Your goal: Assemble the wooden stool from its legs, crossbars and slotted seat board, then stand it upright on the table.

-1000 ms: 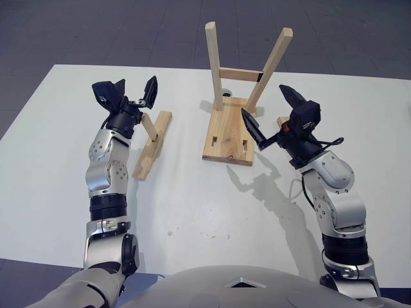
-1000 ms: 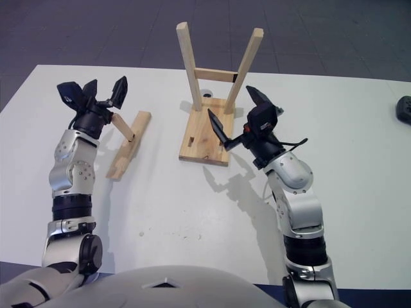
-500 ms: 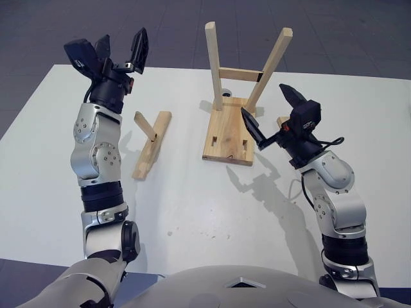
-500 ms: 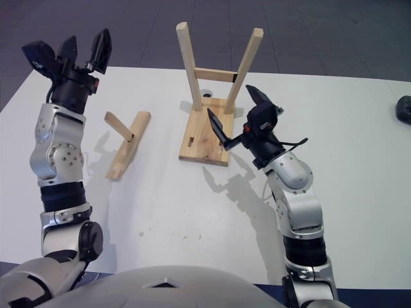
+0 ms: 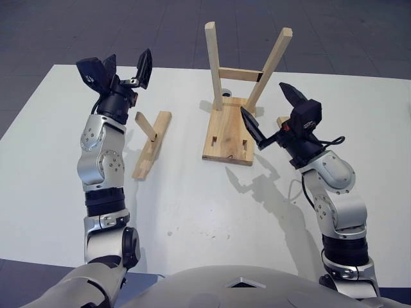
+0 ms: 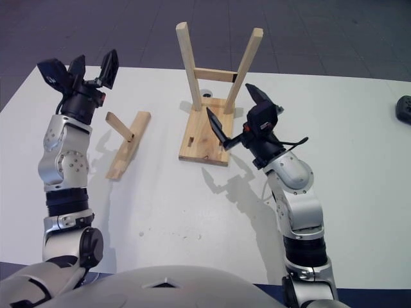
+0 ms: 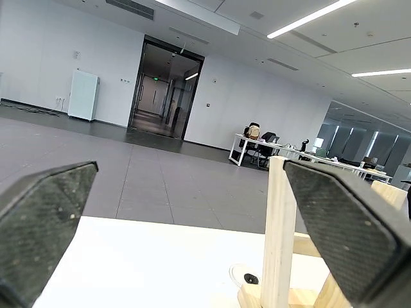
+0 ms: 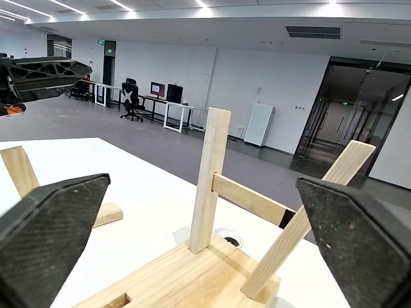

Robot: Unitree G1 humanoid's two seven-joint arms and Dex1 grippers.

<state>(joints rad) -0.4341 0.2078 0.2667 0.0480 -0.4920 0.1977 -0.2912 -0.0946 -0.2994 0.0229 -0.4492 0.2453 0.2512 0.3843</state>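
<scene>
1. Open office room: dark grey floor (image 5: pixel 128 25), white walls, ceiling strip lights, desks (image 7: pixel 270 151) far off.
2. White table (image 5: pixel 192 212), with a grommet hole (image 5: pixel 226 94) just behind the seat board.
3. Seat board (image 5: pixel 221 138) lies flat mid-table. 2 legs (image 5: pixel 212 64) stand up from its far end, with a crossbar (image 5: pixel 241 74) between them.
4. Loose leg piece (image 5: pixel 153 144) lies flat on the table, left of the seat board and apart from it.
5. Right gripper (image 5: pixel 263 99): fingers apart, holding nothing, just beside the seat board's right edge.
6. Left gripper (image 5: pixel 128 58): fingers apart, holding nothing, raised above the loose leg piece.
</scene>
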